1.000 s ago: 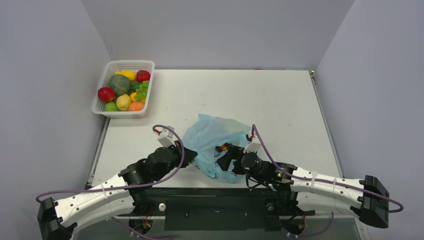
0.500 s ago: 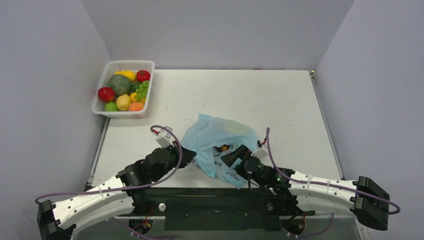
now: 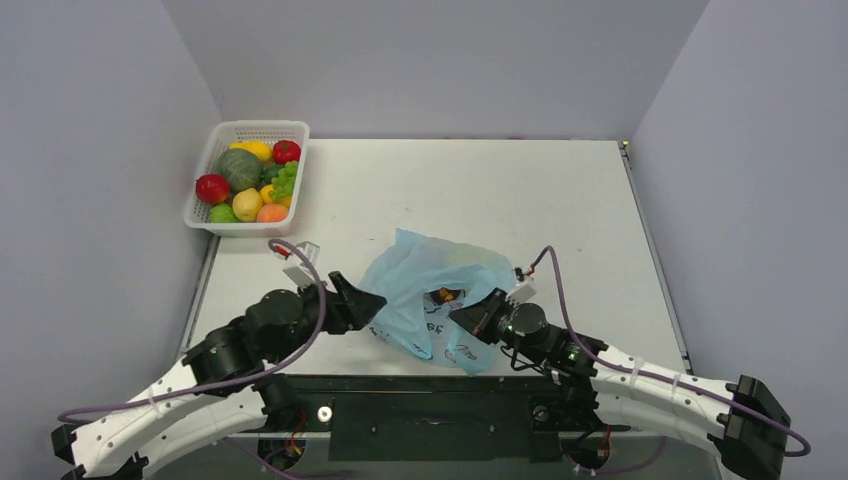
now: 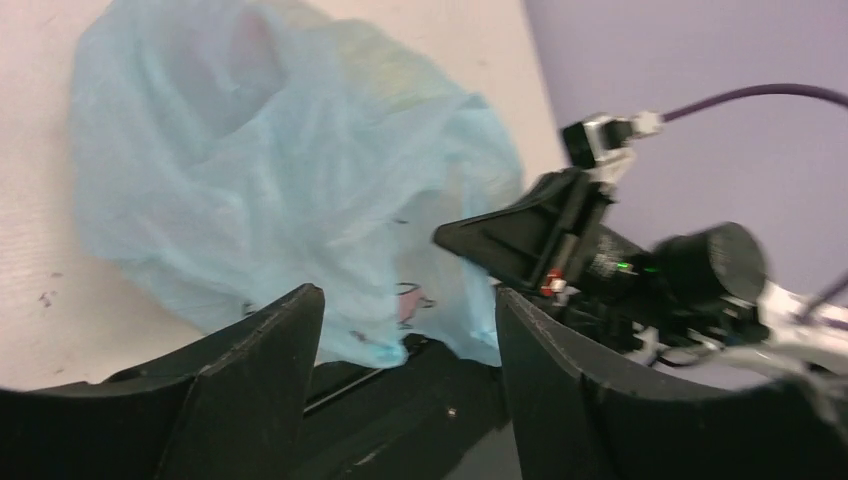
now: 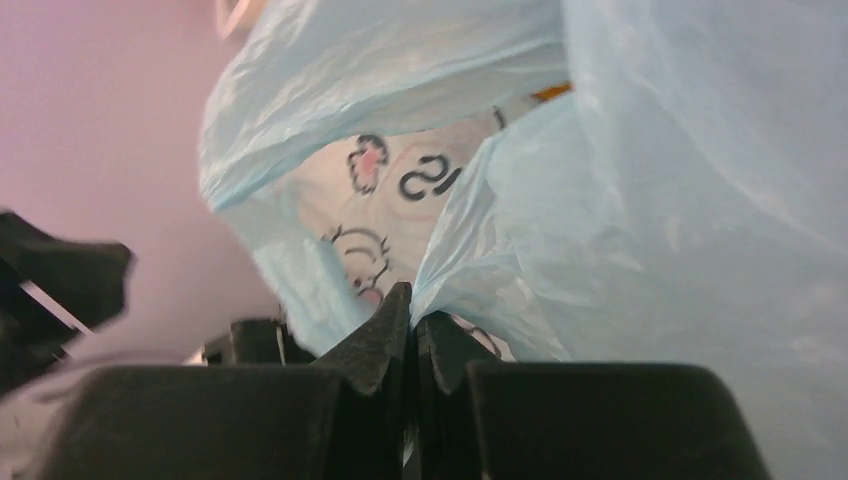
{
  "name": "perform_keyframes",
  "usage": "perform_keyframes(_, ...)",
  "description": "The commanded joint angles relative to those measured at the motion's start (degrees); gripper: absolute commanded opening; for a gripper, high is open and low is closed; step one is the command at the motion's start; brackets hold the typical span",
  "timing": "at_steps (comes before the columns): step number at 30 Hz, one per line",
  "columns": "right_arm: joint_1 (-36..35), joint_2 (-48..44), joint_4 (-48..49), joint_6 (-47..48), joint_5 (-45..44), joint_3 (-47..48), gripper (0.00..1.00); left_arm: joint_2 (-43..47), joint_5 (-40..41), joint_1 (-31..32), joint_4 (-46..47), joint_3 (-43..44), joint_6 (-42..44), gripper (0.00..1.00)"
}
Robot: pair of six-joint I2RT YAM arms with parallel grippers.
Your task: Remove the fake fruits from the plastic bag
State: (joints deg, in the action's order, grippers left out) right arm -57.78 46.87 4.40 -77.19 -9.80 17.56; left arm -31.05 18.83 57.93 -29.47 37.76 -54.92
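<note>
Top view: the plastic bag (image 3: 432,275) lies crumpled on the bench (image 3: 520,190) between both tools, with the left tool (image 3: 373,303) just beside its left flank and the right tool (image 3: 465,316) at its near right edge. One dark fake fruit (image 3: 444,295) shows in the bag's mouth, just ahead of the right tool.

Left wrist: the fingers stand apart and hold nothing, with the bag ahead of them (slightly blurred).

Right wrist: the fingers are pressed together, clamped on a fold of the bag
</note>
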Motion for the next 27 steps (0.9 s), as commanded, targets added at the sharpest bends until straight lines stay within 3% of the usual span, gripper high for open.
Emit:
perform_keyframes(1,-0.4,-5.1,3.1,18.4,12.8,3.2,0.0,2.6,-8.6,-0.1,-5.2,10.7,5.5,0.64)
perform_keyframes(4,-0.1,-8.3,-3.1,22.9,13.0,4.8,0.0,-1.8,-19.7,-0.1,2.3,11.9,6.5,0.61)
perform_keyframes(6,0.7,-10.2,-5.5,24.6,13.2,5.2,0.0,-10.0,-23.3,1.8,8.2,11.6,6.4,0.56)
perform_keyframes(11,1.6,-14.9,-8.4,25.1,13.0,5.5,0.0,-23.6,-17.0,8.4,13.5,14.2,8.3,0.49)
perform_keyframes(14,1.8,-16.9,-10.2,24.6,12.0,6.0,0.0,-30.7,-10.8,10.2,11.4,17.0,7.7,0.33)
perform_keyframes(17,1.9,-18.3,-11.2,24.6,11.0,6.4,0.0,-33.3,-4.1,12.0,11.0,16.7,7.2,0.28)
perform_keyframes(20,2.0,-18.1,-11.2,24.5,11.2,6.7,0.0,-35.0,-2.4,12.4,16.7,12.5,6.8,0.2)
perform_keyframes(27,2.1,-18.2,-11.5,24.0,10.9,7.4,0.0,-41.8,3.4,12.3,21.5,12.1,7.5,0.15)
